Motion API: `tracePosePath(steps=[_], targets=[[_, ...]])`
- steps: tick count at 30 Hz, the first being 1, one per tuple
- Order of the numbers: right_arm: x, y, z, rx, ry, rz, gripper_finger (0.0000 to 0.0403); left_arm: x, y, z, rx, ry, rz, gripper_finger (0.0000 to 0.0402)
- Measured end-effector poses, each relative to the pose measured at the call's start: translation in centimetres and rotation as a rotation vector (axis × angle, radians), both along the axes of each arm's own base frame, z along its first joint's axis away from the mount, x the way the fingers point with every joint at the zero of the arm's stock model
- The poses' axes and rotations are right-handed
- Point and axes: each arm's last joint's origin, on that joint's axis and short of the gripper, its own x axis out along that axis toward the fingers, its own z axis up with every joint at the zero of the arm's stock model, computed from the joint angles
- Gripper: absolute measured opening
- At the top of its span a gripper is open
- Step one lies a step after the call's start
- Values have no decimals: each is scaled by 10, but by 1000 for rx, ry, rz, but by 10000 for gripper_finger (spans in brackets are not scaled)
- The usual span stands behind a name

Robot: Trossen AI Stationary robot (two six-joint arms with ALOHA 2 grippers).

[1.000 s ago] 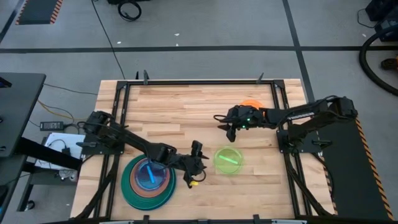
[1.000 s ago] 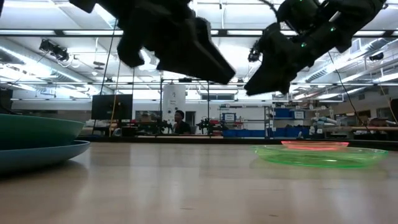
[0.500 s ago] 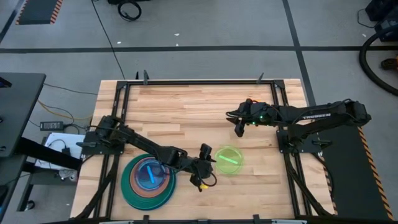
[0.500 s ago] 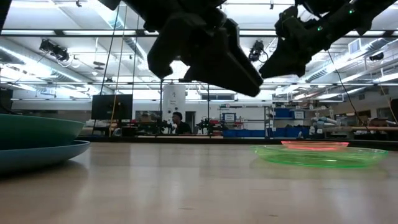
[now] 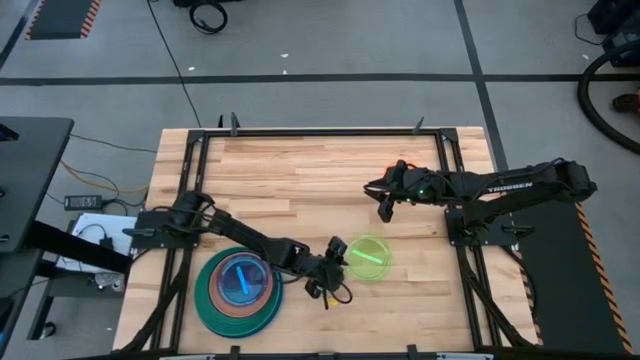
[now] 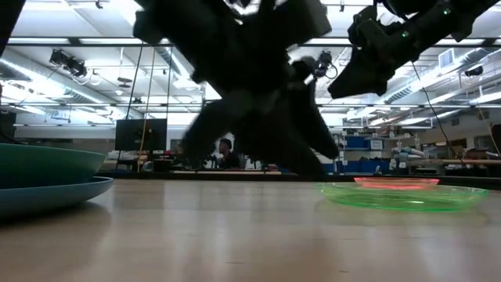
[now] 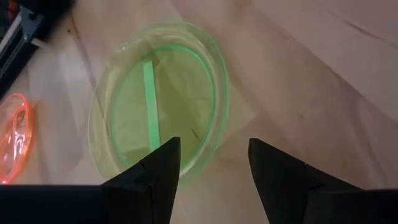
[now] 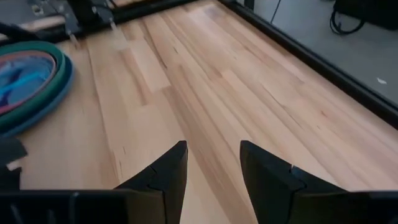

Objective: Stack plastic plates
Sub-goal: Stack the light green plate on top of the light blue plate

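Note:
A translucent green plate (image 5: 368, 257) (image 6: 403, 196) (image 7: 161, 106) lies flat on the table, right of centre. My left gripper (image 5: 336, 264) (image 7: 211, 152) is open and low at the plate's left rim, one finger at either side of that rim's edge. An orange plate (image 6: 395, 182) (image 7: 12, 140) lies farther back, mostly hidden under my right arm in the high view. The other plates sit nested in a stack (image 5: 240, 290) (image 6: 47, 176) (image 8: 25, 68) near the left front, a large teal one on top of a blue one at the bottom. My right gripper (image 5: 384, 208) (image 8: 212, 149) hangs open above bare wood.
A black metal frame (image 5: 300, 132) runs round the table's far and side edges. Bare wood (image 5: 290, 190) lies between the stack, the green plate and the far edge. A person and shelving show far behind the table in the low view.
My left gripper has moved toward the table's right, from beside the stack to the green plate's left rim, and has come down close to the table. My right gripper has risen and shifted slightly toward the right, off the orange plate's side, then stayed still.

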Motion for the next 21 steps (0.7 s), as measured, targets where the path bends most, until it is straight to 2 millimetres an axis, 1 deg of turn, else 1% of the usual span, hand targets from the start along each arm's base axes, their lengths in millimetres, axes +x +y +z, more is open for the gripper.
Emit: tracePosePath(steps=[4,5,13,16,21], targets=[[1,1,-2,4,9,-3,158,3,8,-10,9,25,21,196],[1,1,-2,4,10,-2,158,6,10,-11,5,10,27,196],[2,1,-2,5,7,-2,158,10,22,-20,-3,33,26,192],[2,1,-2,5,6,-2,158,13,26,-23,-20,39,21,173],[2,1,-2,5,5,-1,158,11,26,-24,11,57,-2,125]])
